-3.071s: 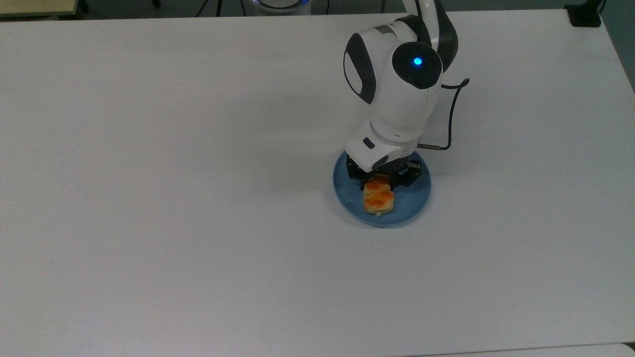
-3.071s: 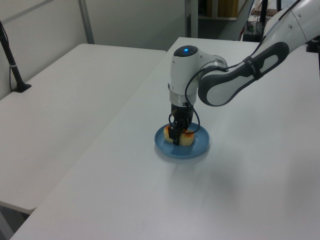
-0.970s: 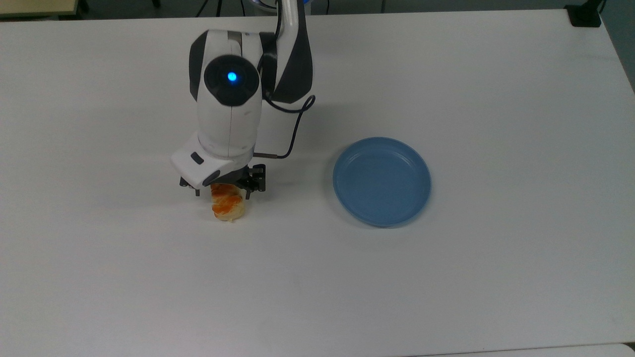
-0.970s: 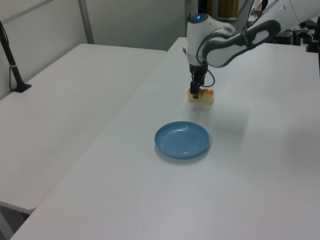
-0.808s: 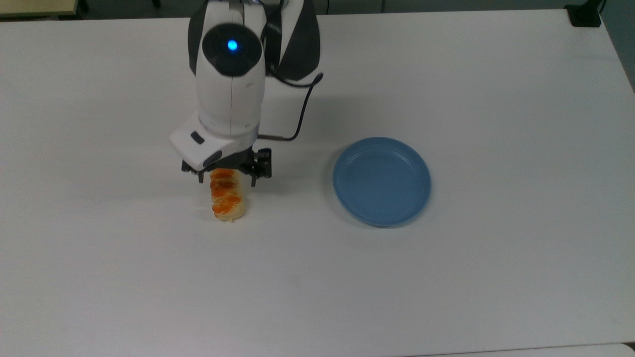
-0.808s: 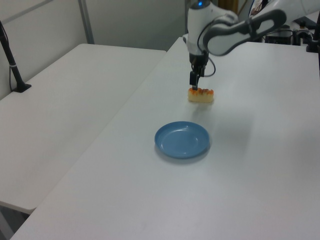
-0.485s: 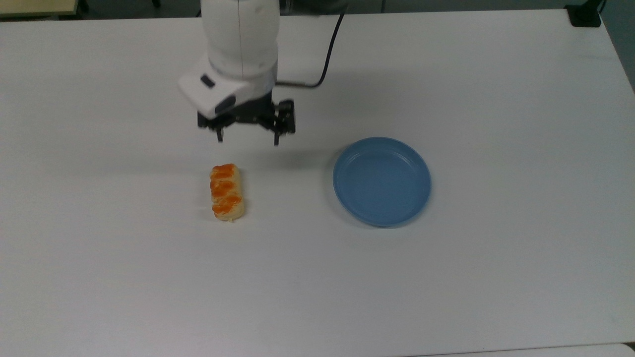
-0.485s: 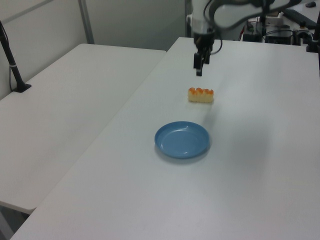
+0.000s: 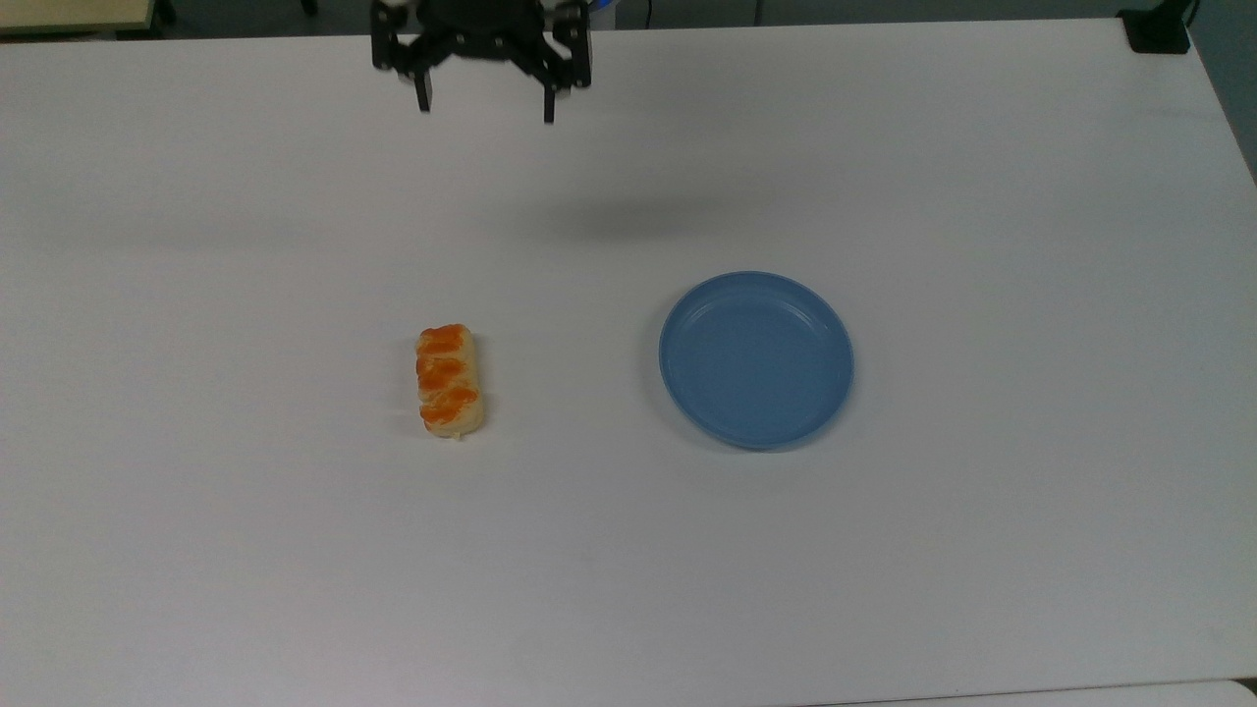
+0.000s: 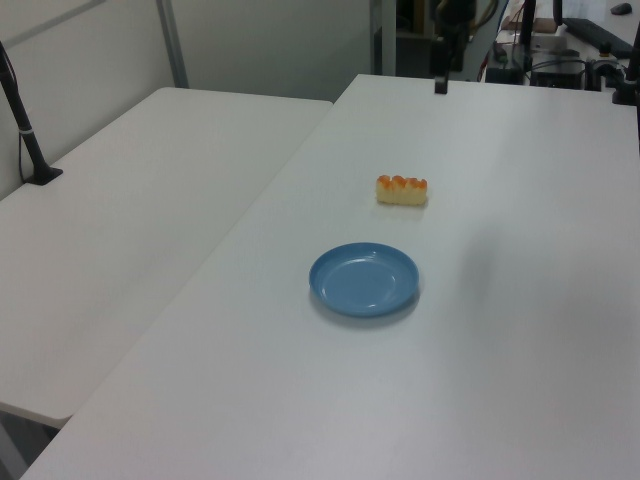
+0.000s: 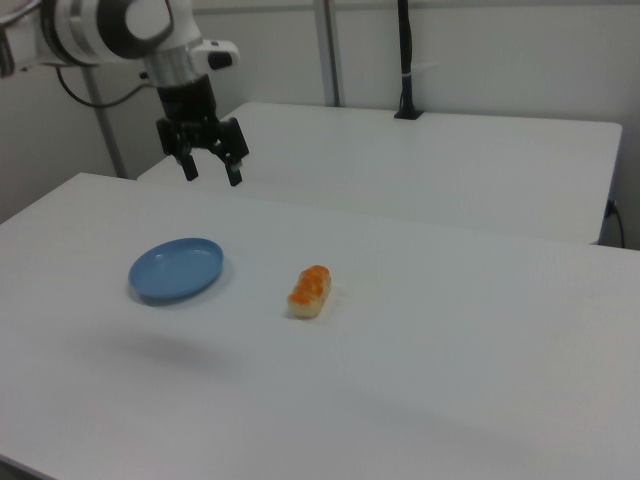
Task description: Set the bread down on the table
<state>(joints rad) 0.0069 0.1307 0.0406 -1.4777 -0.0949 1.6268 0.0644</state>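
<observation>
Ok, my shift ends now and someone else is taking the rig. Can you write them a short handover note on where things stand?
End effector: open, holding nothing, raised above the far side of the table, well clear of everything.
Bread: lying flat on the bare table, orange patches up, to the top view's left of the plate and not touching it.
Plate: nothing on it.
Done: the bread is on the table and released.
Left: nothing for the placing itself; at most, park the arm.
</observation>
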